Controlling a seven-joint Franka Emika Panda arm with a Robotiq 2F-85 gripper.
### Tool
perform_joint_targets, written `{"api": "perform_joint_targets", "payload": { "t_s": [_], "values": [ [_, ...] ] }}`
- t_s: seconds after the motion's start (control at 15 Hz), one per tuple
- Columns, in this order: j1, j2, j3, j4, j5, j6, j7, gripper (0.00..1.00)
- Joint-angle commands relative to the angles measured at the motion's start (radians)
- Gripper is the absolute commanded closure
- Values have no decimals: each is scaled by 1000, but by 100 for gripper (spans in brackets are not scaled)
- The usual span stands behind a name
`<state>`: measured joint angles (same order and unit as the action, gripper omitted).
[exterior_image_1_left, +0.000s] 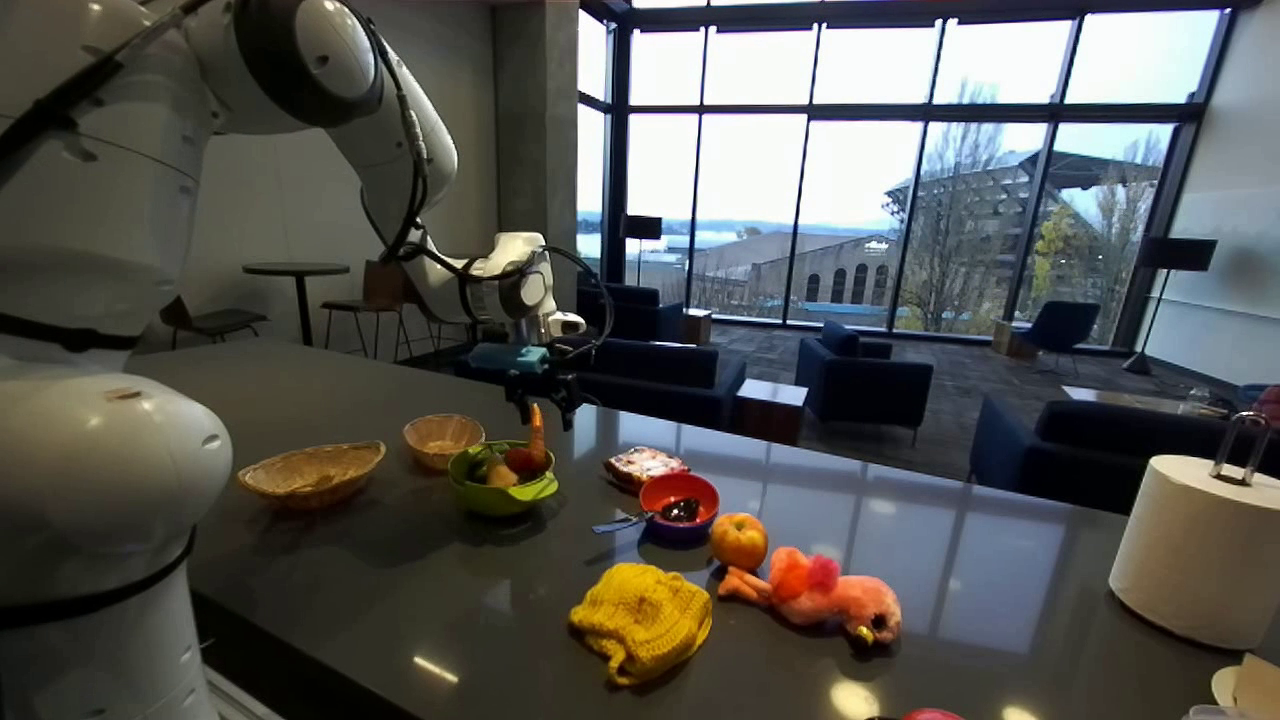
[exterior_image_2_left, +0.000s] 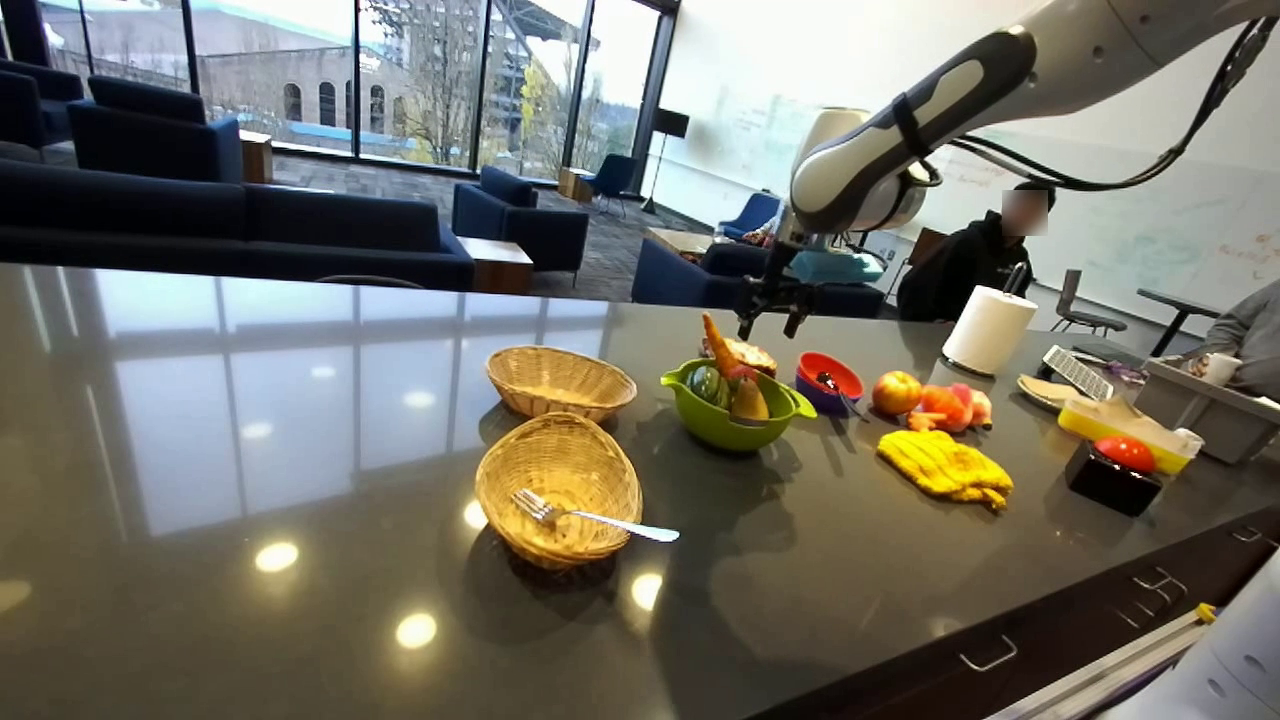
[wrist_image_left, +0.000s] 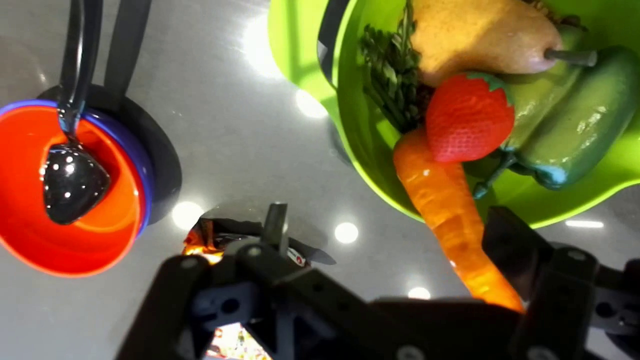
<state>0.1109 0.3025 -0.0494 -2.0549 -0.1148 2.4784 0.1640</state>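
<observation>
Orange, tapered, waxy-looking carrot (wrist_image_left: 456, 217), tilted in a lime-green, plastic-looking round bowl (exterior_image_2_left: 728, 430), thick end among the produce, narrow end jutting above the rim. Progress, by the look of it: black 2-fingered gripper (wrist_image_left: 389, 225) close above the bowl's edge, spread wide, gripping nothing, with 1 of its fingers (wrist_image_left: 515, 245) just beside the carrot; impossible to tell whether touching. Not yet done: any hold or lift.

In with the carrot: a pebbly-skinned, green-capped red strawberry (wrist_image_left: 467, 117); a smooth, speckled yellow pear (wrist_image_left: 480, 40); long, glossy green vegetables (wrist_image_left: 582, 120); a dark, leafy sprig (wrist_image_left: 392, 75). Apart from the lime-green bowl, a red round bowl (wrist_image_left: 25, 200) nested in a blue-purple bowl (wrist_image_left: 135, 150), with the scoop of a shiny black spoon (wrist_image_left: 72, 185) inside. On the dark grey, mirror-glossy countertop (exterior_image_2_left: 900, 560) as well: chunky-knit mustard-yellow fabric (exterior_image_1_left: 640, 620), a fuzzy pink plush bird (exterior_image_1_left: 835, 597), a round yellow-orange apple (exterior_image_1_left: 739, 542) and 2 woven tan baskets (exterior_image_2_left: 555, 385), with a silver metal fork (exterior_image_2_left: 602, 520) across the rim of the nearer basket in an exterior view.
</observation>
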Motion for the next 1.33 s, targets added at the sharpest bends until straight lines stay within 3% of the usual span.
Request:
{"api": "perform_joint_targets", "payload": {
  "t_s": [0.0,0.4,0.93,1.27],
  "values": [
    [-17,-55,-15,-58,-37,18,29,0],
    [-20,-55,-56,-63,-86,39,115,0],
    [-30,-61,-93,-68,-69,62,267,0],
    [-46,-95,-95,-87,-64,58,264,0]
  ]
}}
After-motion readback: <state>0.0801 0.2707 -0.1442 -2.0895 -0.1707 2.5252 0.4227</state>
